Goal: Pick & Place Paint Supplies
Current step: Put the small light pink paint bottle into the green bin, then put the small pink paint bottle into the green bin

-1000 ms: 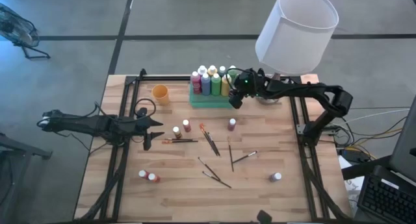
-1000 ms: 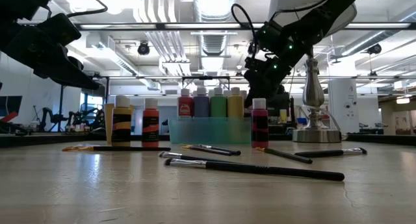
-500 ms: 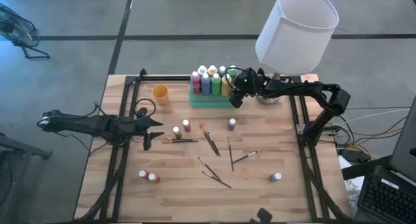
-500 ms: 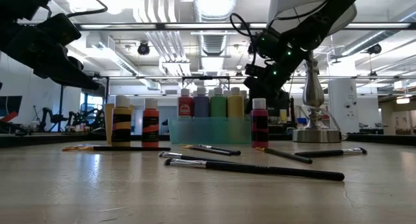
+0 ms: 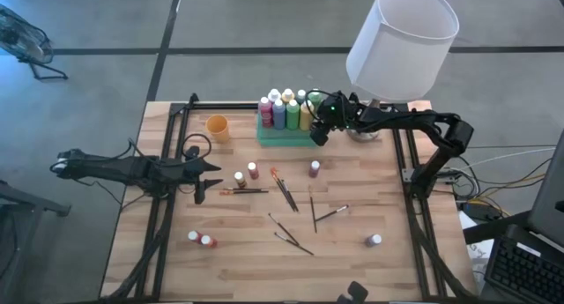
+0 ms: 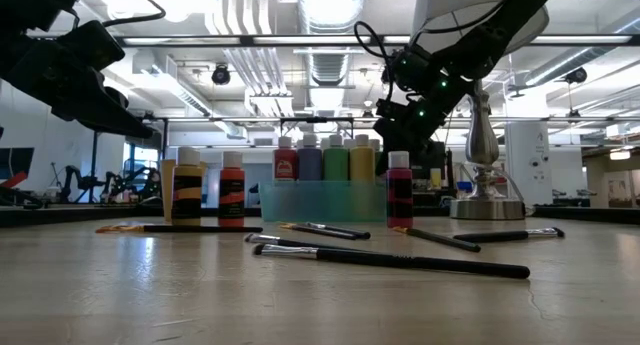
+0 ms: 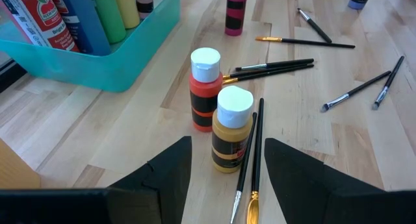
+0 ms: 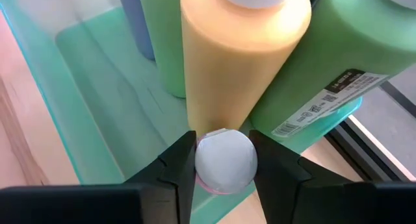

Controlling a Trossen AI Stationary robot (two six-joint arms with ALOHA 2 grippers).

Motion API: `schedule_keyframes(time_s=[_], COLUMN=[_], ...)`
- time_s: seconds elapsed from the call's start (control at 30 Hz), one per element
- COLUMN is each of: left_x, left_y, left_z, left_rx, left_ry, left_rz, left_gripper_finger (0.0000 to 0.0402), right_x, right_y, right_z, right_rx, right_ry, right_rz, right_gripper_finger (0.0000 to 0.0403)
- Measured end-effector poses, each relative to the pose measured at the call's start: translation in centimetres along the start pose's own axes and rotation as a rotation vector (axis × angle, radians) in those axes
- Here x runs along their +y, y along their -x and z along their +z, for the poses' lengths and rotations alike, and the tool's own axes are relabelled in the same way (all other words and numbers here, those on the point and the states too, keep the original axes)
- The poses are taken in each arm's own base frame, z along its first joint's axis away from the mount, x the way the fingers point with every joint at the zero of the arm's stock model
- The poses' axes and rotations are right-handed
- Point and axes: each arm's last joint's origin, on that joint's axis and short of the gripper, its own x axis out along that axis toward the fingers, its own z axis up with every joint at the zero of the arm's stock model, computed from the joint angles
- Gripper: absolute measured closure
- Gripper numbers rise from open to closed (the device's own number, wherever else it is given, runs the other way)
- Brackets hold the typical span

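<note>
The right arm reaches in from the table's right edge, elbow bent, forearm slanting down and leftward to the tray. Its right gripper (image 8: 223, 160) points downward with both fingers closed against the pale cap of a small bottle (image 8: 225, 161) held between the tips. The left arm lies low and extended from the left edge, and the left gripper (image 7: 227, 165) has its fingers spread apart, nothing between them.

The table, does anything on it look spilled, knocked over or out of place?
Nothing spilled or damaged. Paintbrushes lie scattered at odd angles mid-table, and loose bottles stand upright around them. The right gripper holds a small white-capped bottle over the green tray.
</note>
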Motion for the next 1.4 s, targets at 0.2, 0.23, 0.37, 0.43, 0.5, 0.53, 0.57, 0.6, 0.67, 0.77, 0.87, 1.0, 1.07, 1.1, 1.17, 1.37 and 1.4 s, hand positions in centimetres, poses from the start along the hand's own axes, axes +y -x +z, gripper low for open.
schedule_keyframes(time_s=[0.2,0.23,0.37,0.43,0.5,0.53,0.57,0.6,0.67,0.77,0.87,1.0,1.07,1.1,1.17,1.37,1.4], left_x=[0.0,0.0,0.0,0.0,0.0,0.0,0.0,0.0,0.0,0.0,0.0,0.0,0.0,0.0,0.0,0.0,0.0], left_y=[0.0,0.0,0.0,0.0,0.0,0.0,0.0,0.0,0.0,0.0,0.0,0.0,0.0,0.0,0.0,0.0,0.0], left_z=[0.0,0.0,0.0,0.0,0.0,0.0,0.0,0.0,0.0,0.0,0.0,0.0,0.0,0.0,0.0,0.0,0.0], left_rx=[0.0,0.0,0.0,0.0,0.0,-0.001,0.0,-0.001,0.0,0.0,0.0,0.0,0.0,-0.001,0.0,0.0,0.0], left_ry=[0.0,0.0,0.0,0.0,0.001,0.0,0.0,0.0,0.0,0.0,0.0,0.0,0.0,0.0,0.0,0.0,0.0], left_rz=[0.0,0.0,0.0,0.0,0.0,0.0,0.0,0.0,0.0,0.0,0.0,0.0,0.0,0.0,0.0,0.0,0.0], left_gripper_finger=[0.0202,0.0202,0.0202,0.0202,0.0202,0.0202,0.0202,0.0202,0.0202,0.0202,0.0202,0.0202,0.0202,0.0202,0.0202,0.0202,0.0202], right_x=[0.0,0.0,0.0,0.0,0.0,0.0,0.0,0.0,-0.1,-0.1,0.0,0.8,1.6,2.0,3.2,6.7,7.2], right_y=[0.0,0.0,0.0,0.0,0.0,0.1,0.3,0.5,1.1,2.3,3.8,5.9,6.9,7.4,8.4,11.4,11.8], right_z=[-0.1,-0.2,-0.1,-0.1,-0.1,0.0,0.1,0.2,0.5,0.9,1.0,0.9,0.8,0.8,0.7,0.3,0.1], right_rx=[0.007,0.01,0.006,0.005,0.001,-0.002,-0.008,-0.013,-0.028,-0.042,-0.031,-0.01,-0.003,0.001,-0.003,-0.031,-0.034], right_ry=[0.005,0.006,0.011,0.011,0.012,0.012,0.013,0.015,0.02,0.025,0.029,0.05,0.07,0.08,0.102,0.16,0.163], right_rz=[-0.006,-0.006,-0.009,-0.009,-0.009,-0.009,-0.009,-0.009,-0.009,-0.009,-0.005,0.014,0.035,0.048,0.079,0.187,0.204], right_gripper_finger=[0.0239,0.0231,0.0205,0.0196,0.0188,0.0184,0.0181,0.0177,0.0171,0.0165,0.0163,0.0173,0.0179,0.0182,0.0187,0.0192,0.0191])
